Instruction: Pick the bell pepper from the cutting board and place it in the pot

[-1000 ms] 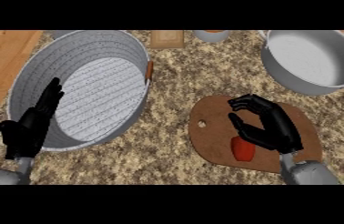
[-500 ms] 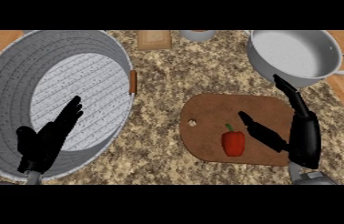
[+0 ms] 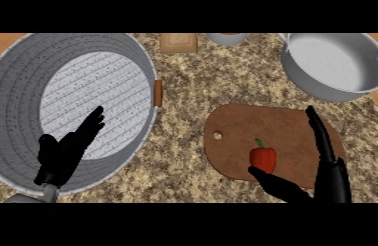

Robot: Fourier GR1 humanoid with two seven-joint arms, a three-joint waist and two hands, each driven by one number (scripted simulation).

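Note:
A red bell pepper (image 3: 263, 159) with a green stem lies on the brown cutting board (image 3: 244, 127), near its front edge. My right hand (image 3: 331, 177) is open just in front and to the right of the pepper: the thumb reaches under it, the straight fingers stand to its right, and nothing touches it. The grey pot (image 3: 330, 63) stands at the back right, beyond the board. My left hand (image 3: 68, 152) rests open at the lower left, fingers straight, over the rim of a large grey basket.
A big round grey basket (image 3: 29, 55) with a white ribbed floor fills the left side. A small wooden block (image 3: 179, 42) and a grey cup (image 3: 227, 38) stand at the counter's back edge. Speckled counter (image 3: 192, 90) lies between basket and board.
The view has shifted, so everything sits lower and more to the right. My right hand has uncurled from over the pepper and dropped back to the board's front right.

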